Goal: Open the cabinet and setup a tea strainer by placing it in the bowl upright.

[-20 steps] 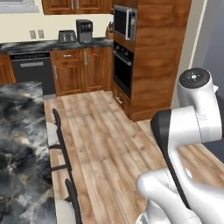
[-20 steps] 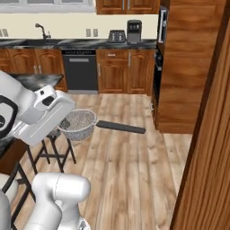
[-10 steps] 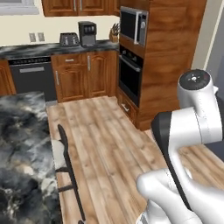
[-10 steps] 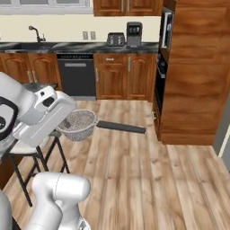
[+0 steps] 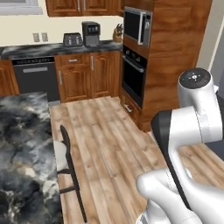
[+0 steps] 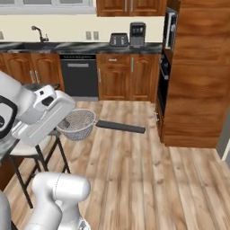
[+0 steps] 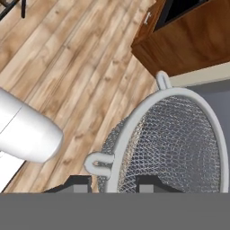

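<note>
The gripper [image 7: 110,184] has its 2 fingers pinched on the metal rim of the tea strainer [image 6: 77,124], one tip inside the mesh basket and one outside. The strainer hangs in the air over the wooden floor [image 6: 134,170], beside the bar stool [image 6: 31,155], well away from any counter. Its basket sits right at the fingers and its long dark handle [image 6: 120,127] runs roughly level, pointing out away from the hand toward the oven tower [image 6: 195,72]. I would judge the carry to the bowl is under way.
</note>
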